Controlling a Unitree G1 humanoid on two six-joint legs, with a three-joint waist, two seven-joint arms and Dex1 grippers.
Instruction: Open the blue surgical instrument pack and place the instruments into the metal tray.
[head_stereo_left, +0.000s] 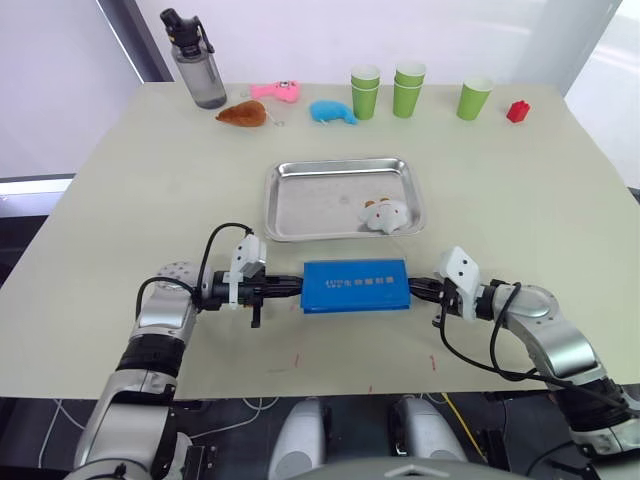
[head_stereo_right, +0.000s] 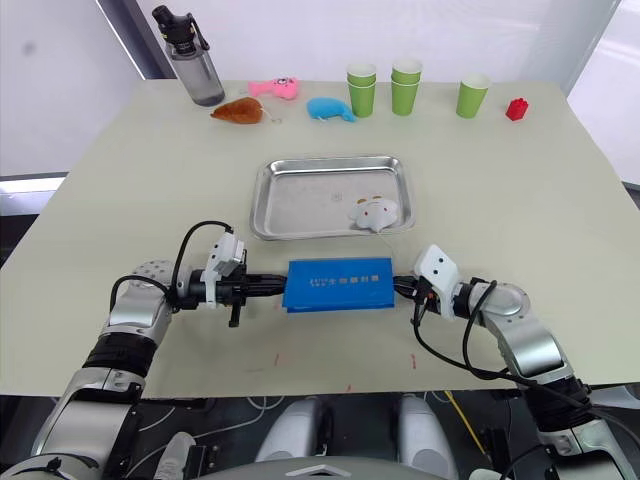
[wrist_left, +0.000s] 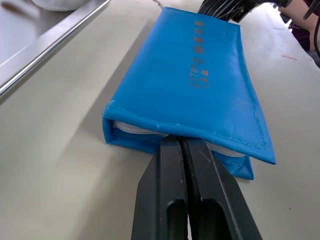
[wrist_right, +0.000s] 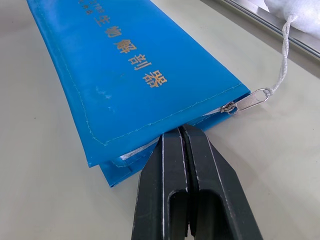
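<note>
Left eye view: the pack (head_stereo_left: 355, 285) lies closed and flat on the table (head_stereo_left: 120, 200), cover and lettering up, just at 6 o'clock of the tray (head_stereo_left: 290, 195), near it but not touching. The left gripper (head_stereo_left: 296, 288) comes in from 9 o'clock and meets the pack's short end; the right gripper (head_stereo_left: 412, 290) comes in from 3 o'clock and meets the opposite end. So the pack sits pinned between the two! Left wrist view: both black fingers (wrist_left: 172, 200) are pressed together with no gap, tips tucked right at the pack's edge under the cover, white lining peeking out there. Whether they pinch fabric, I cannot tell. Right wrist view: same story, fingers (wrist_right: 170, 190) together, tips touching the pack's end just beside the zipper pull (wrist_right: 245, 104), from which a white cord (wrist_right: 284, 55) runs off toward the tray. In the tray, at its 4 o'clock corner, a white plush toy (head_stereo_left: 386, 215) lies alone. At 12 o'clock along the far edge: a bottle (head_stereo_left: 197, 62), small toys (head_stereo_left: 285, 102), green cups (head_stereo_left: 408, 90) and a red block (head_stereo_left: 518, 111).
</note>
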